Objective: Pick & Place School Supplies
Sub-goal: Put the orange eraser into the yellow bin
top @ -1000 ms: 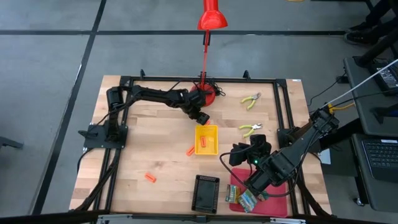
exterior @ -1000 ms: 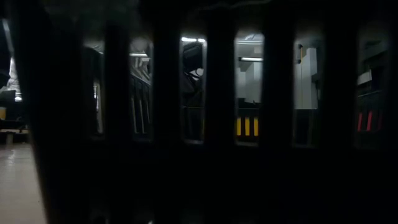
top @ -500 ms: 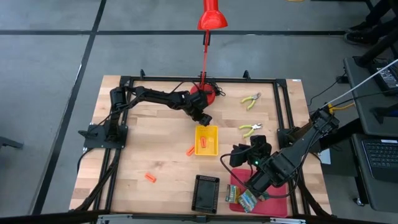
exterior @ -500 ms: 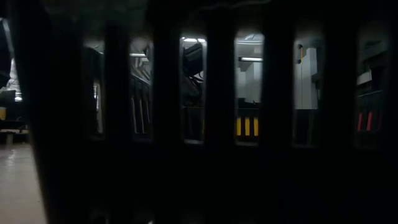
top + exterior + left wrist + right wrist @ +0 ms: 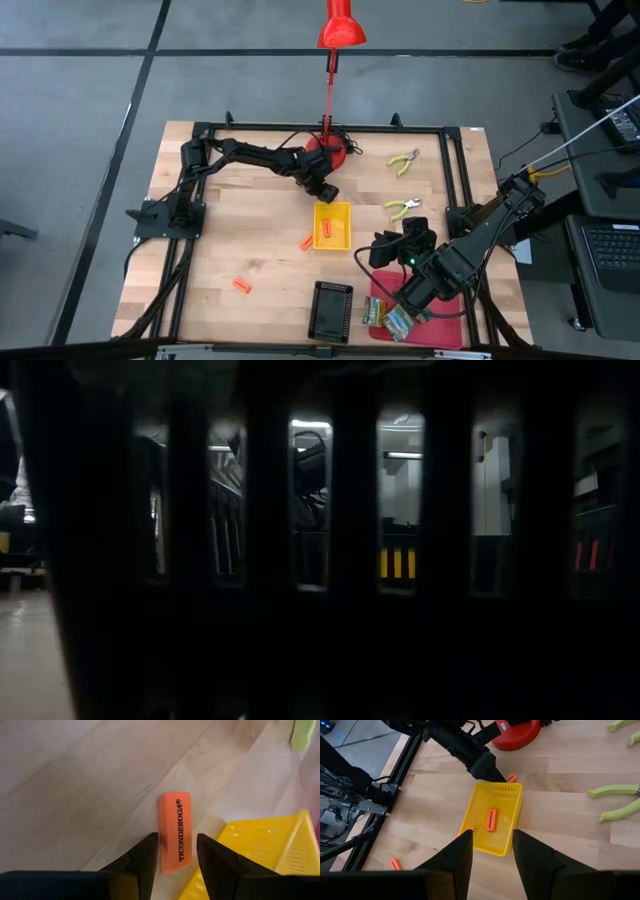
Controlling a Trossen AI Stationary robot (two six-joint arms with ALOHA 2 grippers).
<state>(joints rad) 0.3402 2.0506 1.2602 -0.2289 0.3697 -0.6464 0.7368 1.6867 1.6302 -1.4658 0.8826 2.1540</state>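
My left gripper (image 5: pixel 322 190) (image 5: pixel 175 851) is open, low over the table at the far edge of the yellow tray (image 5: pixel 332 224). Its fingers stand on either side of an orange eraser (image 5: pixel 175 831) (image 5: pixel 511 778) lying flat on the wood; I see no touch. A second orange eraser (image 5: pixel 491 820) lies inside the yellow tray. More orange sticks lie on the table (image 5: pixel 307 241) (image 5: pixel 241 286). Two pliers with yellow-green handles (image 5: pixel 404 159) (image 5: pixel 403 207) lie to the right. My right gripper (image 5: pixel 385 250) (image 5: pixel 492 852) is open, hovering right of the tray.
The red lamp's base (image 5: pixel 328 155) stands just beyond my left gripper. A black tray (image 5: pixel 332 310) sits at the near edge, and a red tray (image 5: pixel 432 322) with yellow-green boxes (image 5: pixel 390 318) lies under my right arm. Dark slats fill the low view.
My left arm's links have shifted slightly, while its gripper stays at the far edge of the yellow tray.
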